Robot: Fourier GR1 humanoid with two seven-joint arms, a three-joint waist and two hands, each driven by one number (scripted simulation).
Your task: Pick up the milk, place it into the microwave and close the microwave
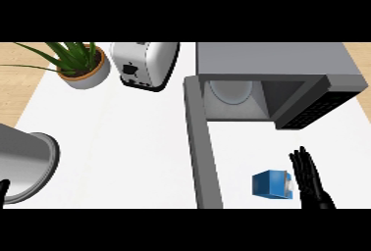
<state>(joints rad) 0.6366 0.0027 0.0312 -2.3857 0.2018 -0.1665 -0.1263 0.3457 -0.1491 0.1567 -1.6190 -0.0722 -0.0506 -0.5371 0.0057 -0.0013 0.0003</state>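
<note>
- Head view, steeply down onto white counter (pixel 109 137), with strips of wooden floor (pixel 18 78) at both upper corners
- Blue milk (pixel 272 184) carton standing on counter near lower edge, in front of microwave (pixel 290 61), right of its door and well outside the cavity
- Right hand (pixel 311 185) just beside milk on its right, fingers straight, pressed together and pointing up the view, closed round nothing; cannot tell whether touching carton's side
- Microwave door (pixel 203 147) swung wide open, running from cavity's left edge down toward lower edge, seen edge-on as 1 long grey bar
- Inside cavity, pale round turntable plate (pixel 233 90); dark control panel (pixel 319 108) right of the opening
- Left hand (pixel 3 193) only a black sliver at left edge, low in view; cannot tell whether spread or closed; grey cylindrical container (pixel 25 162) just above and beside it
- White toaster (pixel 145 63) at back of counter, left of microwave, and 1 potted plant (pixel 80 61) further left, leaves spreading over counter's edge
</note>
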